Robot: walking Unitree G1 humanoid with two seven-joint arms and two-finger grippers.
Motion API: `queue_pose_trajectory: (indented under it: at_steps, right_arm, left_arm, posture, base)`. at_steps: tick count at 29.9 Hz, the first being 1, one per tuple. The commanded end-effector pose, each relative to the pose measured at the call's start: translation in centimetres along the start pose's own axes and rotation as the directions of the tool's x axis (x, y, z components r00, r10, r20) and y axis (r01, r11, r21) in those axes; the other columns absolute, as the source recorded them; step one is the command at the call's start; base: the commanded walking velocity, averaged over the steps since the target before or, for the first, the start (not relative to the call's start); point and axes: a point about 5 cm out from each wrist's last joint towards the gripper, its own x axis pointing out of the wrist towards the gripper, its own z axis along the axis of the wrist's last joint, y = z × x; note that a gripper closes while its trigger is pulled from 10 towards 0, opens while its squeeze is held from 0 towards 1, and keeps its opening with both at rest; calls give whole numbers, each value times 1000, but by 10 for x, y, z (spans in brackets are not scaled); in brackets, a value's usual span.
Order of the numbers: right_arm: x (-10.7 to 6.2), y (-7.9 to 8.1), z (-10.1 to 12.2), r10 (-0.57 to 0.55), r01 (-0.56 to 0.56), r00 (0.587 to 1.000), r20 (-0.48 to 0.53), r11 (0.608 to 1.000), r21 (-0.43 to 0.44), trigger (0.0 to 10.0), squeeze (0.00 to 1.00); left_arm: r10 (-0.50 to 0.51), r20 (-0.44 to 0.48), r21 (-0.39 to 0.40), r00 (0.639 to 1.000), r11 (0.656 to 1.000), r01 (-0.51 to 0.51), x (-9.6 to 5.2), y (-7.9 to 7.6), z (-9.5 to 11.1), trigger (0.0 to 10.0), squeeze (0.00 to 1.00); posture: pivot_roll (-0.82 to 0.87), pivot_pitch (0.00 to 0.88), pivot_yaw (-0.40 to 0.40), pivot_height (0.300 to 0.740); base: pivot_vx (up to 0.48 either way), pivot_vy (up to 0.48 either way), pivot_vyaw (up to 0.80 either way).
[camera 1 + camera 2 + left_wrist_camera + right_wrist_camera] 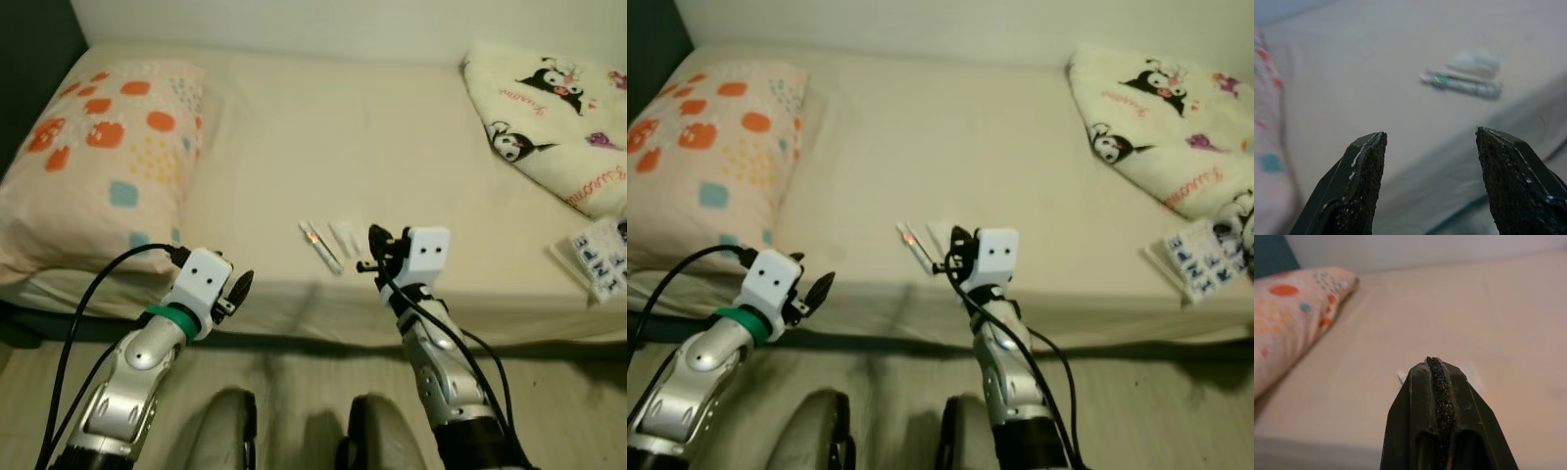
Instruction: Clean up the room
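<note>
A bed (323,127) spans the view from left to right, its near edge facing the robot. A pillow (98,157) lies at the bed's left end, reaching from the far edge almost to the near edge. A blanket (558,117) is bunched in the far right corner. Just in front of it, by the near edge on the right, lies a packet (600,257). Near the middle of the near edge a thin tube (321,247) lies beside a small crumpled white piece on its right. The left gripper (238,287) hangs just before the near edge, below the pillow; the right gripper (377,247) sits over the near edge, just right of the small piece
</note>
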Motion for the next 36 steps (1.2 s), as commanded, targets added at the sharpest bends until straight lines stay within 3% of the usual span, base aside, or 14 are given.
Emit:
queue_pose_trajectory:
  at_steps: [1,8,23,30,32,36]
  right_arm:
    - [-3,-3,-6,-2,2,1000,-24,1000,-16,10000,0]
    - [-3,-3,-6,6,-7,1000,-28,1000,-17,10000,0]
    - [-2,3,-5,32,-33,999,-33,999,-15,10000,0]
    - [8,15,4,66,-66,998,10,998,21,10000,0]
    - [19,30,5,130,-130,991,10,991,34,10000,0]
    - [29,44,4,189,-189,982,-3,982,23,10000,0]
  left_arm:
    - [10,10,-7,1000,1000,-10,-1,1,-1,10000,0]
    - [35,28,20,999,999,-35,1,7,2,10000,0]
    - [114,76,61,991,991,-119,8,36,10,10000,0]
    - [148,139,130,979,977,-166,14,56,27,10000,0]
    - [171,146,139,975,972,-191,13,67,30,10000,0]
    - [174,151,147,973,969,-196,11,72,32,10000,0]
  posture:
    - [74,171,16,555]
    - [72,180,9,525]
    - [64,219,-4,450]
    - [71,240,1,420]
    - [85,259,1,420]
    - [99,272,-3,420]
  base:
    - [0,0,0]
    - [0,0,0]
    - [0,0,0]
    - [0,0,0]
    - [0,0,0]
    - [0,0,0]
